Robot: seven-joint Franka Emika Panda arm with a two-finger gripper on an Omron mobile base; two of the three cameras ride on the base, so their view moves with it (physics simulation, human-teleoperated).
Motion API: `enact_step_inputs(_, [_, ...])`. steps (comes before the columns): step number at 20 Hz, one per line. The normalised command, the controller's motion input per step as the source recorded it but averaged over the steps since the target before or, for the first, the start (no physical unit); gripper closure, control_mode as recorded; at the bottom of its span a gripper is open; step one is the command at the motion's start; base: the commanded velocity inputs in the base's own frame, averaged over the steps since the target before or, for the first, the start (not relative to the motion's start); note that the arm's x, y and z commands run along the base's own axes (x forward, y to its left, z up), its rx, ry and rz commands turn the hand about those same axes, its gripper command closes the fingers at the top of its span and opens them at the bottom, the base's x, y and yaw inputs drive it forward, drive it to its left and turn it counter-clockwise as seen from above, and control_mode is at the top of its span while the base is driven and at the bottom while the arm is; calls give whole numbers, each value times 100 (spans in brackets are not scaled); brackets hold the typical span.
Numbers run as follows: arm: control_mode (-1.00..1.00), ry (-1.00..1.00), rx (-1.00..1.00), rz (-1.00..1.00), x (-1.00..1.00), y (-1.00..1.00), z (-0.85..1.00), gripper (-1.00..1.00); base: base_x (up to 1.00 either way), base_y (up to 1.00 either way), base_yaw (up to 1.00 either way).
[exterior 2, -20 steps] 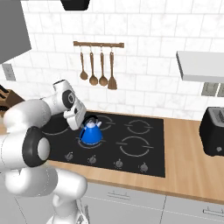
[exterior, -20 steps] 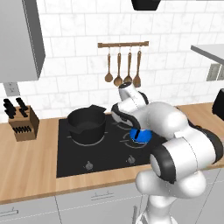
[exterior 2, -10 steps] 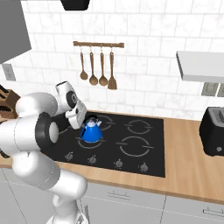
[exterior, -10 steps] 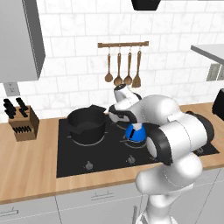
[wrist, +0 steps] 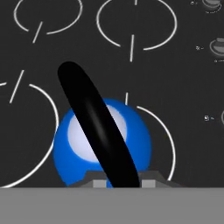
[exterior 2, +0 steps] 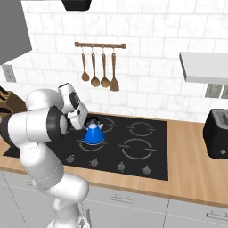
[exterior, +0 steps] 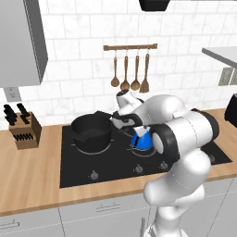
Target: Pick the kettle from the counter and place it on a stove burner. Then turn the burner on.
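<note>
My blue kettle [exterior 2: 94, 134] sits on a front burner of the black cooktop [exterior 2: 147, 147]. My hand [exterior: 123, 121] hovers just above its handle; I cannot tell its opening. Next I should lift straight up, clear the handle, then reach the front knobs [exterior 2: 94, 163].

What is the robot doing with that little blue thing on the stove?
That blue thing is the kettle. It sits on a front burner ring of the black cooktop, next to the black pot. The robot's gripper hangs right over the kettle, with the kettle's black handle running up between its fingertips. I cannot tell if it is squeezing the handle or letting go. The row of knobs along the cooktop's front edge is untouched.
</note>
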Motion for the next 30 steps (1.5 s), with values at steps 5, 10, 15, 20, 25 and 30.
enact_step_inputs(5, [-100,0,0,0,-1,-4,-22,100,0,0,0])
enact_step_inputs(10, [-100,0,0,0,-5,-13,-11,-100,0,0,0])
enact_step_inputs(15, [-100,0,0,0,-11,-9,-5,-100,0,0,0])
enact_step_inputs(20, [-100,0,0,0,-15,-2,-3,-100,0,0,0])
enact_step_inputs(25, [-100,0,0,5,-9,0,1,-100,0,0,0])
enact_step_inputs(30, [-100,0,0,7,0,7,13,-100,0,0,0])
